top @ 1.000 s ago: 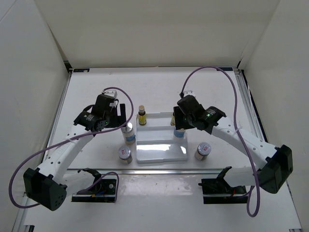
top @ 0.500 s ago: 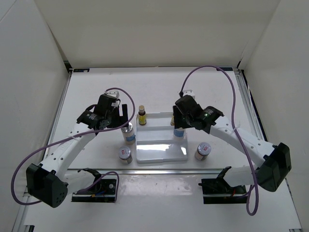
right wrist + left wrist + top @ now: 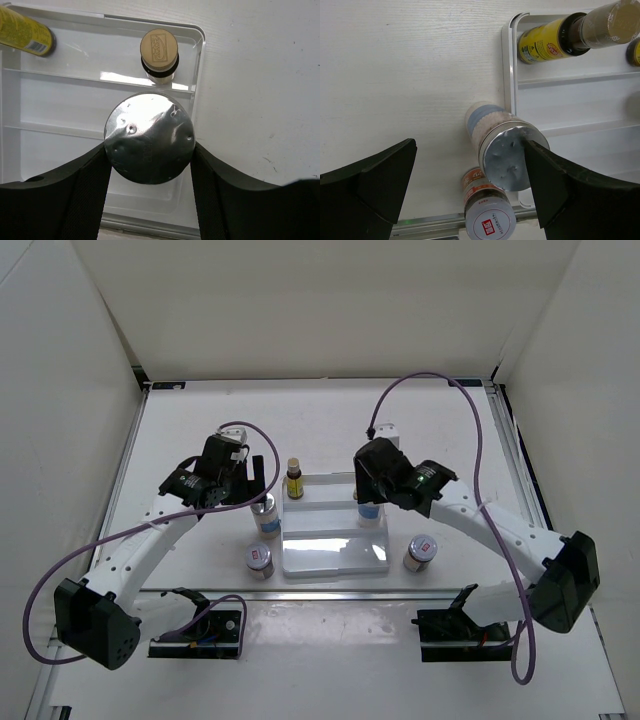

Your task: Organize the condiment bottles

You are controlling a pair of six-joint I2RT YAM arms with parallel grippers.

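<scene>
Right white bottle (image 3: 149, 145): it was gripped at the silver lid by the right jaws, closed in from both sides with the fingers (image 3: 75, 195) touching it. It was over the middle step at the right end of the tray (image 3: 201, 45). Whether it rested on the step could not be told.
Left white bottle (image 3: 507, 157): it stood on the desk (image 3: 200, 430), just beside the tray's left rim.
Left jaws: they were spread wide and held nothing. One finger (image 3: 555, 185) was at the lid's edge and the other well apart over bare desk.
Amber bottles: the left amber bottle (image 3: 294, 478) was at the tray's back-left corner. The right amber bottle (image 3: 159, 50) was on the back step, just behind the gripped lid.
Jars: the left jar (image 3: 259, 559) was on the desk, just in front of the left white bottle. The right jar (image 3: 419, 552) was on the desk near the tray's front-right corner, apart from it.
Open room: the tray's front step was bare. Bare desk lay left of the left white bottle and behind the tray.
View differences: the right arm hid most of the right amber bottle from the top, while the right wrist showed its gold cap. Only the top view showed the right jar.
</scene>
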